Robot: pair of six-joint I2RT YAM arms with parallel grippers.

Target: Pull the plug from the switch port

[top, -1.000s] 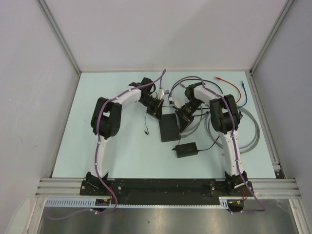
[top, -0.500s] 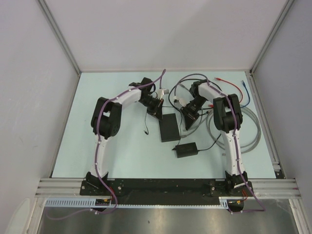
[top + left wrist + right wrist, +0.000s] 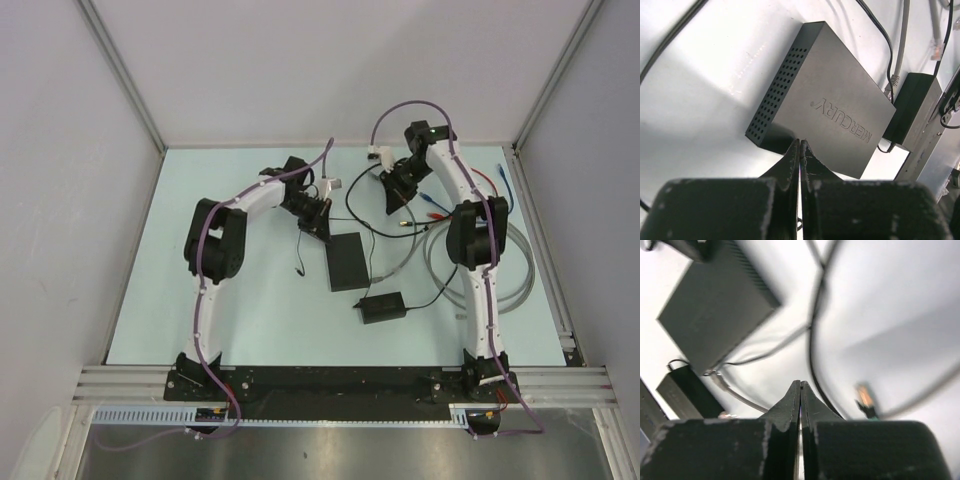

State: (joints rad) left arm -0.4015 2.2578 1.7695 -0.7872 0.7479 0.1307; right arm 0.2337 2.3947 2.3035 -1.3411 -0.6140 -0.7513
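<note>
The switch (image 3: 347, 262) is a flat matte-black box marked MERCURY (image 3: 832, 102); its ports are hidden from view. My left gripper (image 3: 318, 222) is shut and empty, its tips (image 3: 800, 143) at the box's far left corner. My right gripper (image 3: 392, 203) is shut, raised beyond the box's far right, and nothing shows between its tips (image 3: 800, 384). A thin black cable (image 3: 812, 347) passes just under them. A grey cable's plug (image 3: 891, 82) lies at the box's right edge (image 3: 719, 380); I cannot tell whether it sits in a port.
The black power-adapter brick (image 3: 382, 306) lies near the box (image 3: 912, 115). Grey cable coils (image 3: 520, 270) lie to the right. Red and blue patch cables (image 3: 497, 180) lie at the far right. A blurred orange-tipped plug (image 3: 864, 396) lies by my right fingers.
My right arm has lifted from the box's right side and swung toward the far edge, its gripper now well clear of the box. The left arm has barely moved.
</note>
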